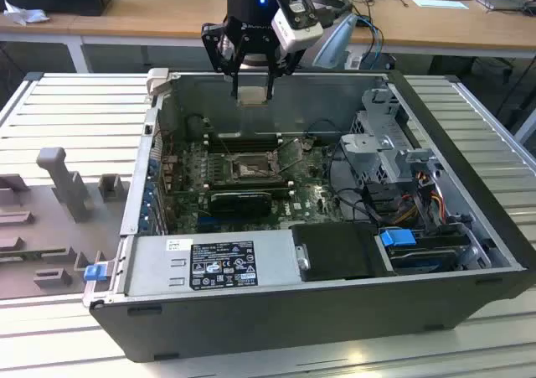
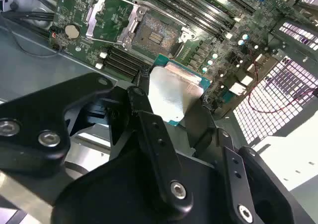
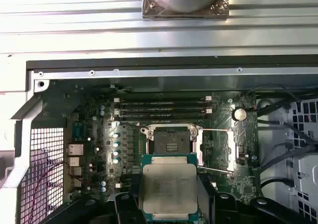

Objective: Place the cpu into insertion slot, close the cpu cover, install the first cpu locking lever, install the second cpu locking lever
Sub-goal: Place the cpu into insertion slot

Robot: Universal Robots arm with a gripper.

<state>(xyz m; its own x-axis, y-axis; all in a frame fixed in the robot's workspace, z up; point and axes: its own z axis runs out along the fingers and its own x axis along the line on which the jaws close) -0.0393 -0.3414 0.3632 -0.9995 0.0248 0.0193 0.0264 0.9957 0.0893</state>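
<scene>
1. In the exterior view, the gripper (image 1: 252, 85) hangs over the far side of the open computer case (image 1: 335, 319). Its fingers are narrowed onto the cpu (image 1: 253, 95), pinching the chip at two opposite edges. The chip is clear of the green motherboard (image 1: 188, 206). The insertion slot (image 1: 249, 170) lies at six o'clock from the chip, its dark centre bare. A grey power supply (image 1: 209, 265) sits at six o'clock from the slot.
2. In the second wrist view, the black fingers (image 2: 142, 92) clamp the cpu (image 2: 174, 92), its silver top facing the camera. The insertion slot (image 2: 158, 33) is beyond it on the board, apart from the chip. The cpu cover (image 2: 93, 15) is swung open beside the slot.
3. In the first wrist view, the gripper (image 3: 169, 206) holds the cpu (image 3: 169, 186) level. The insertion slot (image 3: 172, 143) shows just past the chip's edge, and the memory slots (image 3: 161, 107) lie beyond it.
</scene>
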